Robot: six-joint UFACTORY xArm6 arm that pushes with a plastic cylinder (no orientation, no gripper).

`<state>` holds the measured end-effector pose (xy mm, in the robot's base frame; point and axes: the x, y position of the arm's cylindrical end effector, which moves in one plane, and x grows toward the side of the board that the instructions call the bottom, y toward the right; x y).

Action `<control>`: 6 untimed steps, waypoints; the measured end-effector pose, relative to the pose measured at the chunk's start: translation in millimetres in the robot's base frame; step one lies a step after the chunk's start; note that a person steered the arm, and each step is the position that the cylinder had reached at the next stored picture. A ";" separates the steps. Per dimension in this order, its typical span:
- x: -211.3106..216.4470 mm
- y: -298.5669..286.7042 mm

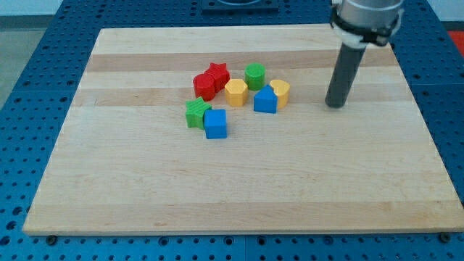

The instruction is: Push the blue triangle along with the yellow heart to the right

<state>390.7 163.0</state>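
The blue triangle (266, 100) sits near the middle of the wooden board (239, 196), touching the yellow heart (280, 91) just to its upper right. My tip (334, 105) rests on the board well to the right of both, clear of every block. The dark rod rises from it toward the view's top right.
A yellow hexagon (235, 92) and a green cylinder (254, 75) lie just left of and above the pair. A red star (217, 73) and another red block (204, 85) sit further left. A green star (196, 113) and a blue cube (215, 123) lie lower left.
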 end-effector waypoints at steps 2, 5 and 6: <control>-41.7 -19.0; -32.6 -102.3; -32.6 -118.1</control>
<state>358.0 44.8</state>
